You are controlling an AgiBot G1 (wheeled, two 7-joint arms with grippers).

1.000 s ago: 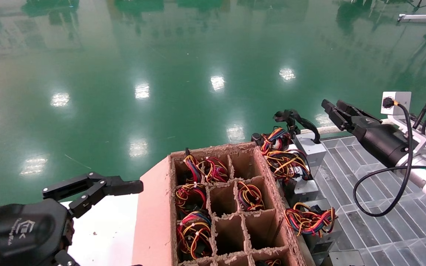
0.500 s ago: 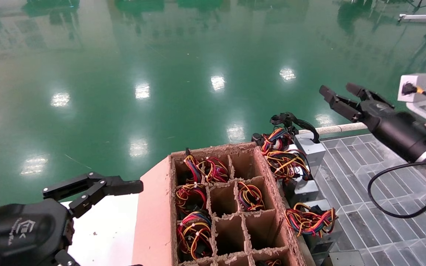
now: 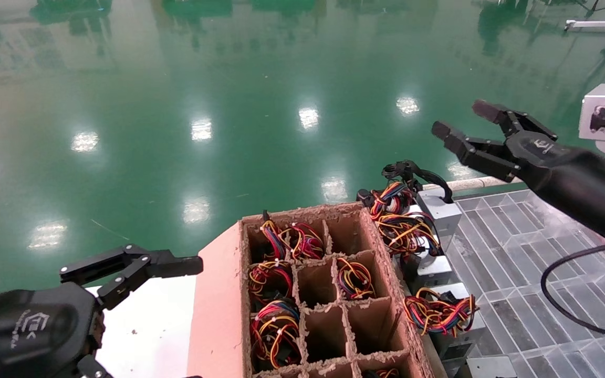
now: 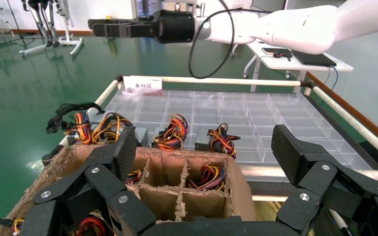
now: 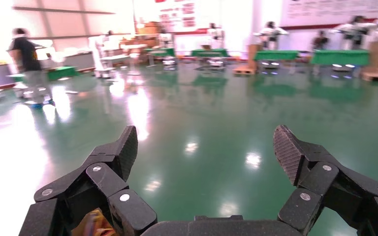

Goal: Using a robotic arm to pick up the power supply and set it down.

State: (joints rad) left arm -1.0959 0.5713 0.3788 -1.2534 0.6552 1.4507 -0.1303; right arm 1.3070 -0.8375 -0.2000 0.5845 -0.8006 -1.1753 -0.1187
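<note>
So we're holding our right tool up in the air with its fingers spread wide and nothing in them, out past the far end of the clear gridded tray. The power supply, the grey block with the black cable bundle, is sitting at the tray's far corner, just beside the cardboard divider box. Our left tool is also hanging spread, parked low beside the box.
</note>
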